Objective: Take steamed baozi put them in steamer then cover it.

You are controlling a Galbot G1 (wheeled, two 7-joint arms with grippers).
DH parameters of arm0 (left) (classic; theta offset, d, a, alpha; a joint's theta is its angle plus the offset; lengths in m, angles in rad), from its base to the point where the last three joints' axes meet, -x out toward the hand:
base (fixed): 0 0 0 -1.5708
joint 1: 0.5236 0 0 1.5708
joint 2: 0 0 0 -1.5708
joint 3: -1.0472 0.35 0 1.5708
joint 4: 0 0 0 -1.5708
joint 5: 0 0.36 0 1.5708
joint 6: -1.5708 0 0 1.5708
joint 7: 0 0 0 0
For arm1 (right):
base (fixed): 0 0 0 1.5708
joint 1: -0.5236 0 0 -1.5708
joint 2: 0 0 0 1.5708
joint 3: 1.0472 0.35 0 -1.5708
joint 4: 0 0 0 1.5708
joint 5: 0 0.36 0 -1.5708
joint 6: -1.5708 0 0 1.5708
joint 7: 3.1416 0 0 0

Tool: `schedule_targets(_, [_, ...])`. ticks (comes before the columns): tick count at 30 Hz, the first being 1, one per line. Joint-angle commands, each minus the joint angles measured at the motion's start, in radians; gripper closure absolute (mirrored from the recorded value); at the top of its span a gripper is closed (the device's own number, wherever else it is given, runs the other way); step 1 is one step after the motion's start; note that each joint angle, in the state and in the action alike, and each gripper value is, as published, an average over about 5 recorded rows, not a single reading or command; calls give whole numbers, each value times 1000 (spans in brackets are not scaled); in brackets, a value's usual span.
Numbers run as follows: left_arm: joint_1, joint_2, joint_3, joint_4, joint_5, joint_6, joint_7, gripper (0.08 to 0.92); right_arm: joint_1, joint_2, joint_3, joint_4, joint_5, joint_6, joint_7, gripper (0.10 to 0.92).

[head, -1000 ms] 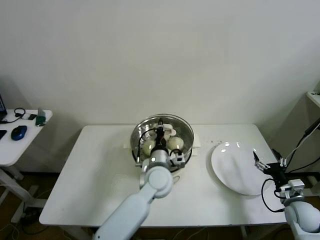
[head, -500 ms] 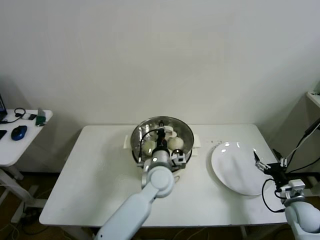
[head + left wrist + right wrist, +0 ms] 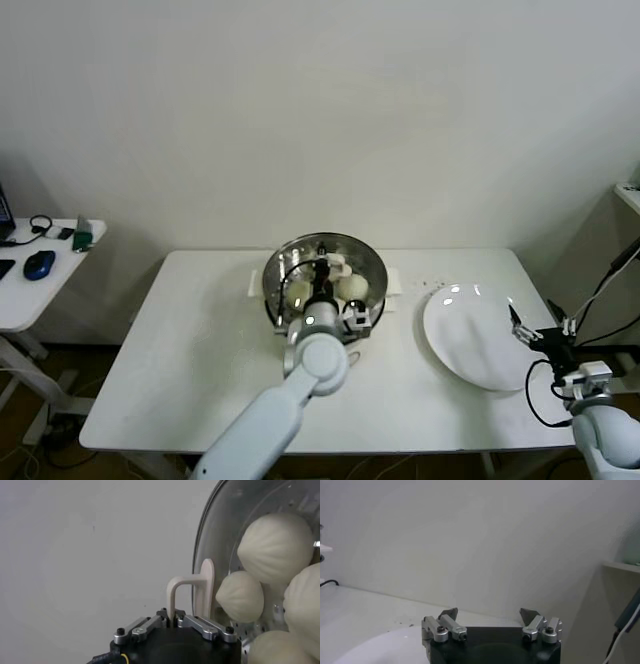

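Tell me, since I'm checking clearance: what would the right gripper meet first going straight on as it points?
Probably the bare white wall. The right gripper sits open over the flat white plate, nothing visible ahead; depth is unclear.

A white desk (image 3: 190,350) stands against a plain pale wall (image 3: 320,110). On the desk's right part lies a flat white plate (image 3: 470,335), glossy, with small bright reflections near its far rim; a few dark specks dot the desk just beyond it. To the left, well apart from the desk, a smaller white side table (image 3: 35,295) carries a blue computer mouse (image 3: 38,264), a coiled black cable (image 3: 40,224) and a small green object (image 3: 82,238) near its far corner. At the far right edge a pale shelf (image 3: 628,195) juts in, with black cables (image 3: 605,290) hanging below it.
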Motion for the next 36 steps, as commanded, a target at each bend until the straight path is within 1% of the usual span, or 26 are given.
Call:
schedule_targets(1, [2,13,9,-13,-16,49,9,847,-3,1,4,2,-2,0,-5,203])
schedule_targets(4, [0,29,13,-38,-31,49,21,803,-3,0,5,2,-3,-2,-6,203])
schedule_targets(8, [-2,58,16,-92,-58,49,35,704,-1,0,3,1,-4,-5,-8,203])
schedule_targets(13, [10,105,10,-180,-90,49,52,539,2,0,1,4,-12,-24,-4,203])
schedule_targets(17, [36,141,10,-253,-140,49,73,409,5,0,0,11,-32,-71,14,203])
schedule_targets(24, [85,195,-7,-360,-220,49,81,219,16,0,-17,27,-67,-143,54,203])
schedule_targets(26, [97,217,-19,-392,-235,49,64,190,19,1,-20,34,-70,-147,58,203])
schedule_targets(30, [150,260,-66,-464,-308,49,6,178,18,5,-23,51,-59,-144,77,203])
schedule_targets(33, [218,298,-124,-524,-447,44,-80,177,13,9,-23,68,-46,-146,92,203])
schedule_targets(36, [302,336,-219,-586,-606,-6,-172,177,2,12,-22,85,-36,-142,90,203])
